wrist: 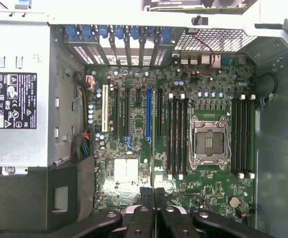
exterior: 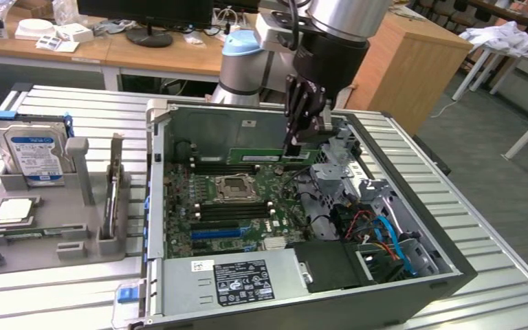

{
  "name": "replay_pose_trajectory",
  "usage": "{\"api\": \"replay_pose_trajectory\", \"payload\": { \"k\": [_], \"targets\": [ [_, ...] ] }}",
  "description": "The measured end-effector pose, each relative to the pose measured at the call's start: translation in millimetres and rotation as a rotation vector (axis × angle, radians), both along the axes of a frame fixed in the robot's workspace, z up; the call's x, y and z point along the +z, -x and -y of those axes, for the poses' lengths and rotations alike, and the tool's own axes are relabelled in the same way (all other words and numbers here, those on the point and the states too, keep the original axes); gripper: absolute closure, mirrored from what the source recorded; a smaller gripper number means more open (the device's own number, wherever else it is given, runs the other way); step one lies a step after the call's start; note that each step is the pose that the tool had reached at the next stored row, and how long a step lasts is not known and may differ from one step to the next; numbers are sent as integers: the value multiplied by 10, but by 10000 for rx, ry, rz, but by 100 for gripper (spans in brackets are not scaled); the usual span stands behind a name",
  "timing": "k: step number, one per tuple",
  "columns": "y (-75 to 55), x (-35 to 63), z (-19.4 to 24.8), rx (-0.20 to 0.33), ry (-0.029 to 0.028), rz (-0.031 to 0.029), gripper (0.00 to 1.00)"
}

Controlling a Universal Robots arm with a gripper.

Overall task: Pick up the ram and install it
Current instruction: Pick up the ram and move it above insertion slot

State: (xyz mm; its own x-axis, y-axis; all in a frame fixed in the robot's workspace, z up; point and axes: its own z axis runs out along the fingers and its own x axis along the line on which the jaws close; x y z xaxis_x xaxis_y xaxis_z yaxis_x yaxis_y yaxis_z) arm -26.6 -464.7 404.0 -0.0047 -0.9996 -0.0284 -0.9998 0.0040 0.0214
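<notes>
The ram (exterior: 256, 157), a narrow green stick, hangs level over the far part of the motherboard (exterior: 245, 206) inside the open computer case. My gripper (exterior: 293, 149) comes down from above and is shut on the stick's end at the exterior view's right. In the wrist view the two fingers of the gripper (wrist: 153, 197) are pressed together on a thin edge-on strip. Below them lie the motherboard (wrist: 134, 148), the empty processor socket (wrist: 209, 141) and black memory slots (wrist: 176, 134) on both sides of it.
At the exterior view's left, a grey fixture tray (exterior: 49, 223) holds a hard drive with a blue label (exterior: 33, 148) and a square silver processor chip (exterior: 14, 210). In the case, the power supply (exterior: 241, 278) and a drive cage with cables (exterior: 383, 234) flank the board.
</notes>
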Motion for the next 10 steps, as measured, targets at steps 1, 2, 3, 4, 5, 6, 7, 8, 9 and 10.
{"api": "replay_pose_trajectory", "payload": {
  "k": [1, 2, 3, 4, 5, 6, 7, 8, 9, 10],
  "targets": [
    [9, 0, 0, -1, 0, 0, 88],
    [19, 0, 0, -1, 1, 0, 88],
    [27, 0, 0, -1, 1, 0, 88],
    [34, 0, 0, -1, 0, 0, 88],
    [42, 0, 0, 0, 1, -1, 88],
    [50, 0, 0, 0, 1, 0, 88],
    [57, -1, 0, -1, 0, 0, 88],
    [63, 0, 0, -1, 1, -1, 88],
    [65, -1, 0, 0, 1, 0, 88],
    [66, -1, 0, 1, 1, -1, 88]
  ]
}}
